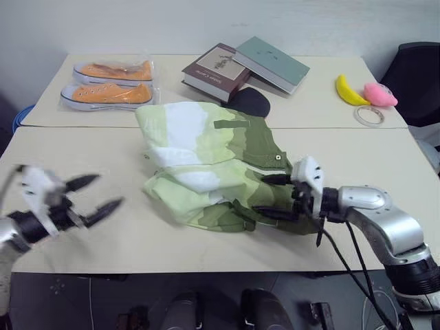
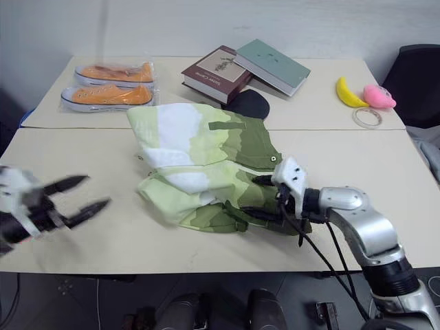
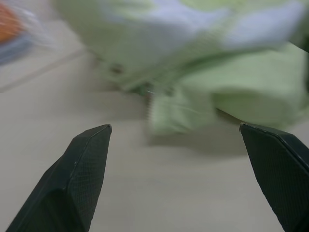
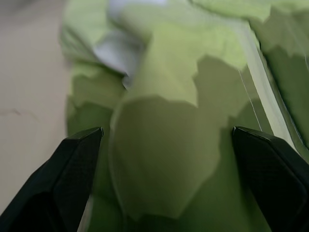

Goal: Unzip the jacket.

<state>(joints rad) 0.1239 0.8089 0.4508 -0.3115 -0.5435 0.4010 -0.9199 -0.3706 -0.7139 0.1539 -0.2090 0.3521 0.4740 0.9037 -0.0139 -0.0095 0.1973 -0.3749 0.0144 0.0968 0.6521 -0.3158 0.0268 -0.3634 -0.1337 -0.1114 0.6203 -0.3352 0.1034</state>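
Observation:
The jacket lies bunched in the middle of the near table, in blocks of pale lime, white and olive green, with a silver snap on its right side. My right gripper is open at the jacket's olive right edge, its black fingers spread over the fabric with some of it between them. Well to the jacket's left, my left gripper hovers open above the bare tabletop and points toward the garment. In the left wrist view its fingers stand wide apart with the jacket's pale edge ahead.
On the far table lie a pair of orange shoes in clear wrap, two stacked books, a dark round object, a yellow banana toy, a pink toy and a tape roll. A black chair stands at right.

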